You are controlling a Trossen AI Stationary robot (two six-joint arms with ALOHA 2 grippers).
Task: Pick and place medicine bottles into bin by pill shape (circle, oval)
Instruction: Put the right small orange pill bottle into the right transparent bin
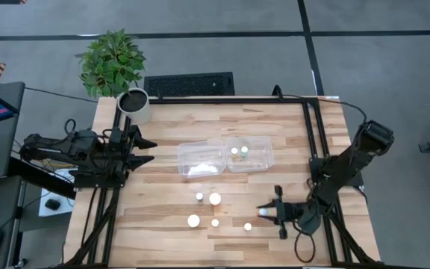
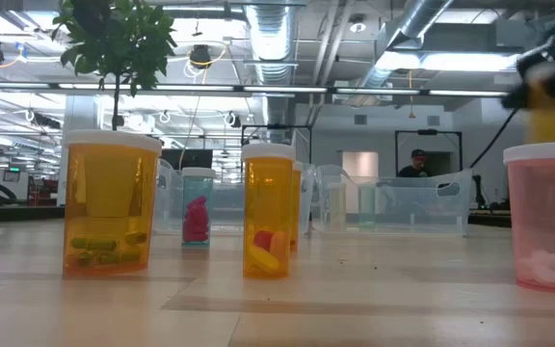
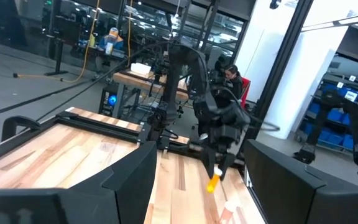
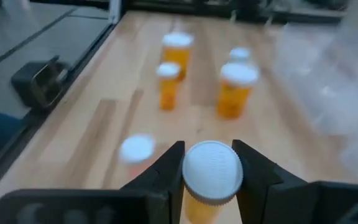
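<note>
My right gripper (image 1: 263,214) is shut on an orange medicine bottle with a white cap (image 4: 212,173), above the table's near right part. It also shows in the left wrist view (image 3: 212,183) and, blurred, in the low view (image 2: 551,104). Several white-capped bottles stand upright on their bases on the table, among them two orange ones (image 2: 110,204) (image 2: 268,210) and a pink one (image 2: 544,216) (image 1: 248,226). Two bottles (image 1: 234,151) (image 1: 244,157) stand in the right clear bin (image 1: 263,142). My left gripper (image 1: 146,149) is open and empty at the table's left edge. My right gripper pinches the orange bottle between its two fingers (image 4: 170,171), at and just under the white cap (image 4: 191,163). The fingers slant down from the table's right side. The bottle is lifted clear of the table, its orange body hanging below the fingers (image 3: 212,182).
An empty-looking clear bin (image 1: 200,158) stands left of the right bin at mid-table. A white plant pot (image 1: 134,105) with a green plant stands at the far left corner. A black frame rail (image 1: 310,127) runs along the table's right side. A person (image 2: 414,164) is in the room behind.
</note>
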